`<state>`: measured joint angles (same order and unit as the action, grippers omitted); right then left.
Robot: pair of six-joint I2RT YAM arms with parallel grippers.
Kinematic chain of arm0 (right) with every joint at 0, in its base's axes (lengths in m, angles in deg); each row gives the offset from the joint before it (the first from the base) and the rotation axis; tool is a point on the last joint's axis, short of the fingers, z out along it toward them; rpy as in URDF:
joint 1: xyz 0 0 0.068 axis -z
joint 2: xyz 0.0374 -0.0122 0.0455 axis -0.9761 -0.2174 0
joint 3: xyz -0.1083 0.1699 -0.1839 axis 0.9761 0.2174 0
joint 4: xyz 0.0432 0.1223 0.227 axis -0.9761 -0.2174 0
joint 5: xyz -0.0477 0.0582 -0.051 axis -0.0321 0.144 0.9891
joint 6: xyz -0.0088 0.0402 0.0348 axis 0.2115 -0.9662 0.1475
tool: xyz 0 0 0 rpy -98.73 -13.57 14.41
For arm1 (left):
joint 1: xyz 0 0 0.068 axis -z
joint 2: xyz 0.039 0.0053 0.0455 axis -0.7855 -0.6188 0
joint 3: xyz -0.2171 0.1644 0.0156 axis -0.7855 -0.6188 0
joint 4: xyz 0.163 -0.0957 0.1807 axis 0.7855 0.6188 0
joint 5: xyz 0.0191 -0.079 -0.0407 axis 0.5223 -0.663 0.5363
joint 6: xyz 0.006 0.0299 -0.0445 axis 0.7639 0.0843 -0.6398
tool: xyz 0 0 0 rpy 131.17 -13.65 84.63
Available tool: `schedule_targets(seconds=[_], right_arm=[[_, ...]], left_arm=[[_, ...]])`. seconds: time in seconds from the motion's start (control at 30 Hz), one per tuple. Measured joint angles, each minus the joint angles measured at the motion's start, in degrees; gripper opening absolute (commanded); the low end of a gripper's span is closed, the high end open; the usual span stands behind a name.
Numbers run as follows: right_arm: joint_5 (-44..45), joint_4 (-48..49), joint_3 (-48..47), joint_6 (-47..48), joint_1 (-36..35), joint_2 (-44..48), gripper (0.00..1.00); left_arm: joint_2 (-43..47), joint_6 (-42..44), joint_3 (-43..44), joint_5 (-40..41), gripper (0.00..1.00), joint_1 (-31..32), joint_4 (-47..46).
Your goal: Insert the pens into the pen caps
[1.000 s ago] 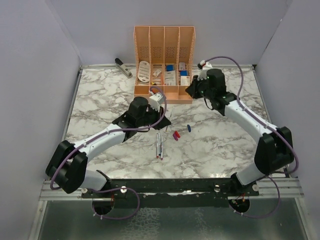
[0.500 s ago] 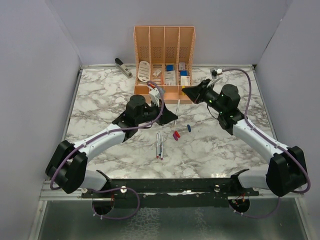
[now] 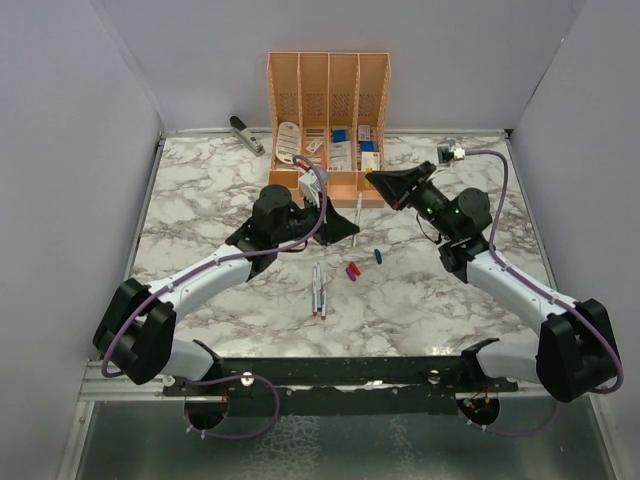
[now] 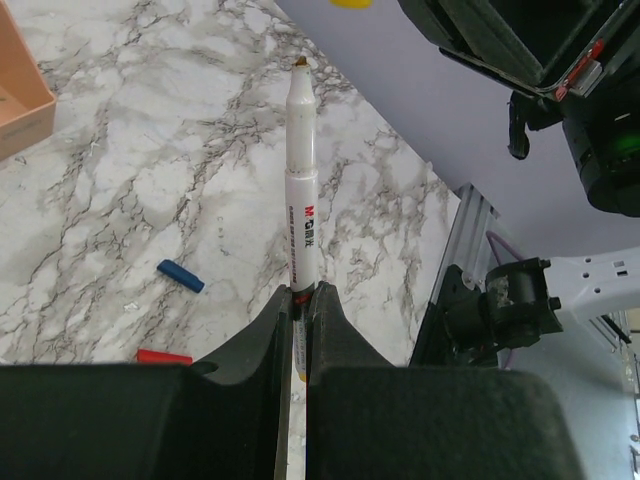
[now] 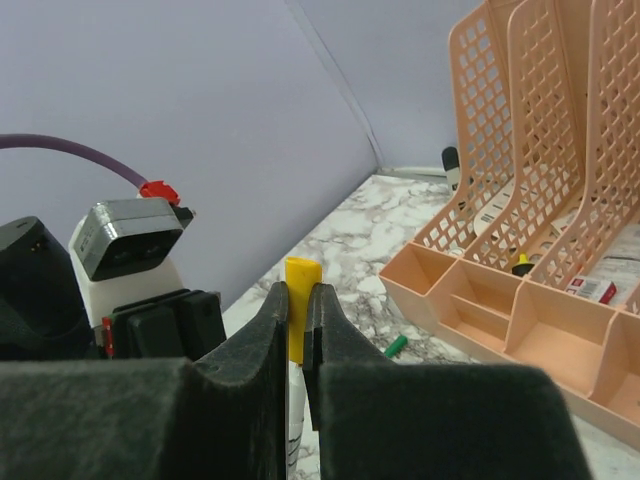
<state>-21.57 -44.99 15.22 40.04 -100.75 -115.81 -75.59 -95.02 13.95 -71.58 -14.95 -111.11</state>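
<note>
Marble-patterned tabletop (image 3: 200,200), white veined with grey, sits between plain lilac-grey walls (image 3: 70,120). My left gripper (image 4: 298,298) is clamped on one pen (image 4: 301,170). Its long axis runs straight out from my fingertips, bare dark tip leading, toward the far edge of the surface. My right gripper (image 5: 296,300) pinches the yellow cap (image 5: 301,278), which is just apart from that tip. Lower down, near the middle of the surface, lie a blue cap (image 4: 181,276) and, apart from it, a red cap (image 4: 165,356) and a magenta cap. A green cap (image 5: 396,346) lies by the front rim of the peach organiser (image 5: 560,335) at the far edge. That makes five caps I can count. More pens (image 3: 318,290) lie side by side toward the near edge, pointing near to far; I am sure of two. One grey stapler (image 3: 245,133) rests in the far left corner.
</note>
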Motion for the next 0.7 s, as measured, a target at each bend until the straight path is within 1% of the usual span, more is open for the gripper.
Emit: schedule_targets(seconds=[0.23, 0.7], right_arm=[[0.04, 5.4, 1.57, -1.66, 0.0, 0.0, 0.01], [0.04, 6.64, 1.57, -1.66, 0.0, -0.15, 0.01]], left_arm=[[-0.13, -0.52, 1.25, -0.7, 0.0, 0.0, -0.26], [-0.85, -0.68, 1.84, -2.12, 0.0, 0.02, -0.31]])
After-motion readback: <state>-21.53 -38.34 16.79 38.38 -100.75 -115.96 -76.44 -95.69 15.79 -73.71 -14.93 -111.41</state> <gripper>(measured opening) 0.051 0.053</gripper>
